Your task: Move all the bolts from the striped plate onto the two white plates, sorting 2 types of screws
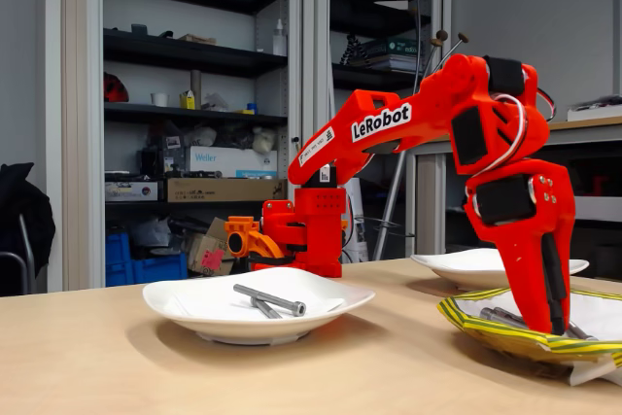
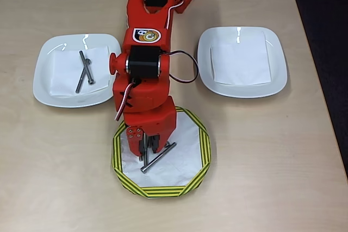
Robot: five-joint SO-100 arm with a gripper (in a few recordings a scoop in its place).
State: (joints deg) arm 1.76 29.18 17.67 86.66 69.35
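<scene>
Gripper (image 2: 145, 148) down inside striped plate (image 2: 202, 150), fingertips among bolts there; whether closed on one, cannot tell. Long bolt (image 2: 159, 157) lies diagonal on plate's white middle, just beside gripper. In fixed view, gripper (image 1: 546, 323) stands nearly upright over bolts (image 1: 501, 317) at plate (image 1: 486, 332). Left white plate (image 2: 51, 88) carries two crossed long bolts (image 2: 85, 70). Right white plate (image 2: 277, 74) near arm's other side. All on tan surface (image 2: 272, 177).
</scene>
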